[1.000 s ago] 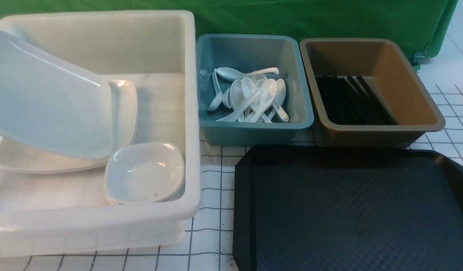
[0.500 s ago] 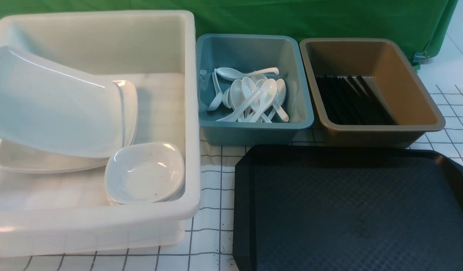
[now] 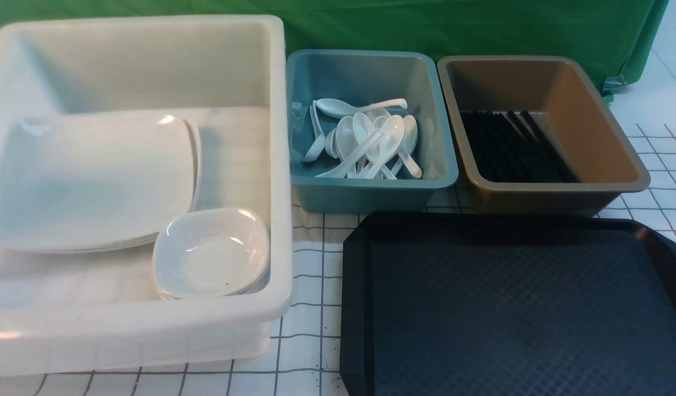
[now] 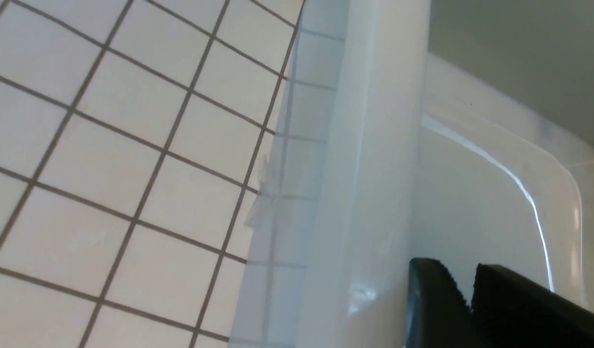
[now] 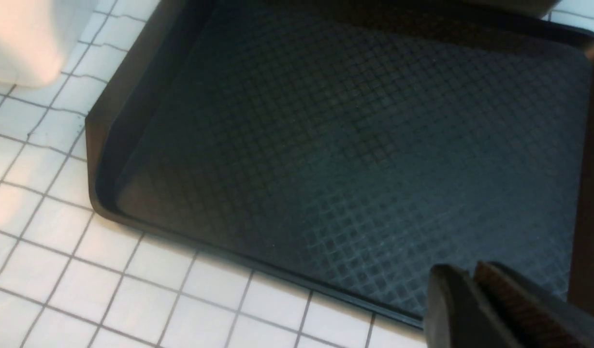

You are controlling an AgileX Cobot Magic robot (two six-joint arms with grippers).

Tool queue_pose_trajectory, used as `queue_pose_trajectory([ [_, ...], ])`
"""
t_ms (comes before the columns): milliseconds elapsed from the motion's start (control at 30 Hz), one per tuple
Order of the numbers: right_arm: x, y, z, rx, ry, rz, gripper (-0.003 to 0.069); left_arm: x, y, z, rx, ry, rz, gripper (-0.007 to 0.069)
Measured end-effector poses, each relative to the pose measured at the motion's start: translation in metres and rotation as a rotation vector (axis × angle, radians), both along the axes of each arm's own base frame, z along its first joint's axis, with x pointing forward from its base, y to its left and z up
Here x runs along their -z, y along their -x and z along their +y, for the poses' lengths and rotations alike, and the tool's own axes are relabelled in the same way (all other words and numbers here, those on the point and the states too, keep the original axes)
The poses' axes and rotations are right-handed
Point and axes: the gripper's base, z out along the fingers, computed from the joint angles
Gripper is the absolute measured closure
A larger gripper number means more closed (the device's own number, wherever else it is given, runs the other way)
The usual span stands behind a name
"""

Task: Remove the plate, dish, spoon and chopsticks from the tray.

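Your left hand (image 4: 463,273) is holding nothing, fingers slightly open, right by the white bin's (image 4: 374,145) wall, with the plate (image 4: 475,193) just past it. Your right hand (image 5: 470,273) is squeezed closed, also holding nothing, hanging over the black tray's (image 5: 325,145) edge. The plate lies flat on a stack in the white bin, with the dish (image 3: 211,253) in that bin's near right corner. The spoons (image 3: 371,137) are in the teal bin (image 3: 365,71) and the chopsticks (image 3: 514,148) in the brown bin (image 3: 585,126). The tray sits on the gridded surface (image 3: 310,308) in front of those two.
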Motion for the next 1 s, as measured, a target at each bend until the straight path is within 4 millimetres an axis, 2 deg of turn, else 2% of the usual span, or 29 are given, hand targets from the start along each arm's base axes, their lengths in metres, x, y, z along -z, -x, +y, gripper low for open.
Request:
queue_pose_trajectory([
  [200,-0.002,-0.001,0.001,-0.003,-0.016,-0.019,0.0587,-0.003,-0.002,-0.003,0.003,0.021,-0.013,0.0265],
  [300,-0.002,-0.001,0.001,-0.003,-0.018,-0.022,0.0587,-0.003,-0.002,-0.005,0.010,0.025,-0.011,0.0248],
  [367,-0.002,-0.001,0.001,-0.003,-0.021,-0.021,0.0587,-0.004,-0.001,-0.006,0.017,0.028,-0.007,0.0266],
  [400,-0.002,-0.001,0.001,0.000,-0.025,-0.019,0.0587,-0.009,0.001,-0.008,0.019,0.034,-0.011,0.0333],
  [467,-0.002,-0.001,0.001,0.001,-0.026,-0.018,0.0587,-0.016,0.004,-0.010,0.024,0.043,-0.018,0.0402],
  [533,-0.002,-0.001,0.001,0.004,-0.024,-0.020,0.0594,-0.029,0.008,-0.018,0.056,0.051,-0.031,0.0536],
  [600,-0.004,-0.001,0.000,0.008,-0.020,-0.027,0.0617,-0.038,0.008,-0.028,0.093,0.054,-0.039,0.0586],
  [733,-0.015,0.002,-0.004,0.020,-0.016,-0.051,0.0654,-0.058,0.005,-0.059,0.205,0.060,-0.040,0.0627],
  [800,-0.031,0.007,-0.011,0.043,0.001,-0.085,0.0656,-0.075,0.005,-0.095,0.334,0.030,-0.012,0.0634],
  [900,-0.043,0.012,-0.018,0.071,0.026,-0.104,0.0656,-0.085,0.012,-0.127,0.454,-0.023,0.038,0.0636],
  [967,-0.049,0.017,-0.024,0.095,0.045,-0.121,0.0656,-0.093,0.021,-0.158,0.568,-0.073,0.092,0.0636],
  [1000,-0.050,0.017,-0.024,0.096,0.047,-0.120,0.0656,-0.092,0.022,-0.157,0.570,-0.076,0.100,0.0636],
])
